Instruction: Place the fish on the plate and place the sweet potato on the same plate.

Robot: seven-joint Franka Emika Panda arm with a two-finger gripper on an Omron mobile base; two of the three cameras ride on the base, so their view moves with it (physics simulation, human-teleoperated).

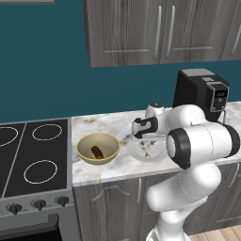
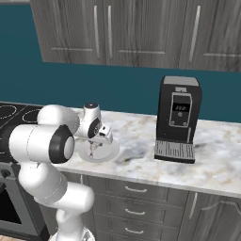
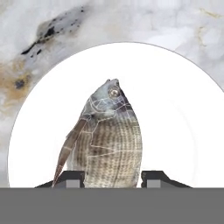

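Observation:
The pale grey fish [image 3: 109,140] hangs head-down between my two dark fingertips [image 3: 73,178], and my gripper [image 3: 113,179] is shut on it. Directly under it lies the round white plate [image 3: 175,109], on the marble counter. From the left base view my gripper [image 1: 147,147] points down just above the plate [image 1: 137,155]. It stands the same way over the plate [image 2: 107,152] in the right base view, where the gripper [image 2: 93,148] holds the fish low. The reddish-brown sweet potato [image 1: 97,152] lies in the tan bowl [image 1: 84,153], left of the plate.
A black coffee machine [image 1: 202,94] [image 2: 178,117] stands on the counter to the right of the plate. A stove top [image 1: 33,150] adjoins the counter on the left. Wall cabinets [image 2: 117,33] hang overhead.

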